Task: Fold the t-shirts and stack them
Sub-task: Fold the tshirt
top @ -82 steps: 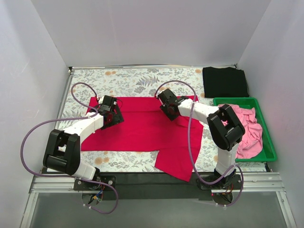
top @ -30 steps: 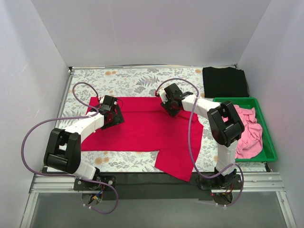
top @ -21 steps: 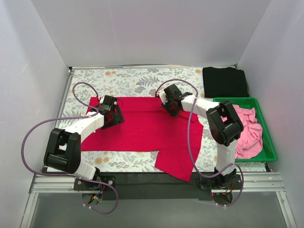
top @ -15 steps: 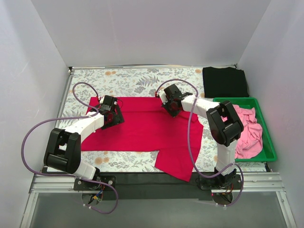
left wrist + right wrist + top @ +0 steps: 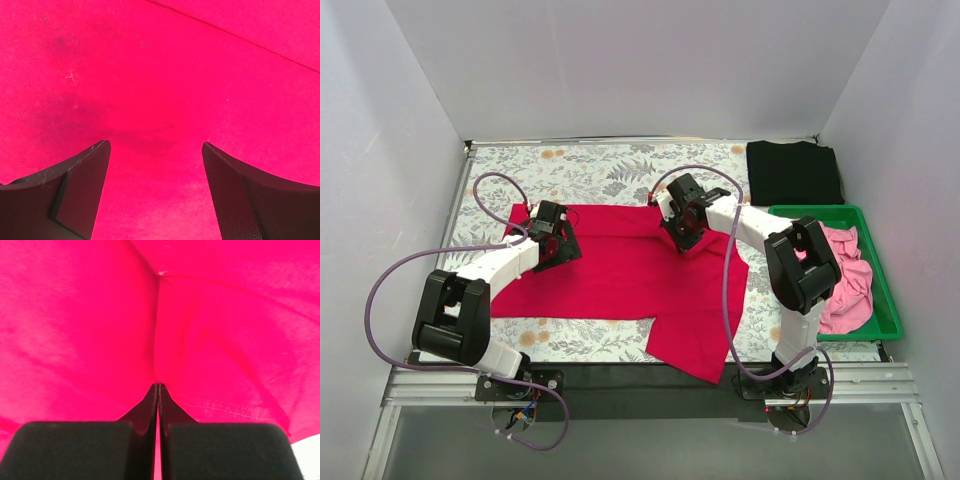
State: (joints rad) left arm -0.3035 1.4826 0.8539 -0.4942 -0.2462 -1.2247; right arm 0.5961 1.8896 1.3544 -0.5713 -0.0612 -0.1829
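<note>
Crimson red t-shirt (image 5: pixel 620 270): spread open, mostly flat, mid floral tablecloth (image 5: pixel 590 175); one flap reaching toward near edge; raised crease pinched up near far right part. Black t-shirt (image 5: pixel 793 172): folded flat, far right corner. Pink t-shirts (image 5: pixel 848 270): crumpled heap inside green bin (image 5: pixel 820 211), at right.

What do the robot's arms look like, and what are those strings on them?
The left arm and right arm are white tubes with chunky black joints. A thin purple cable loops along each. The left gripper and right gripper are black, with pointed fingers that have dotted, bumpy pads.
</note>
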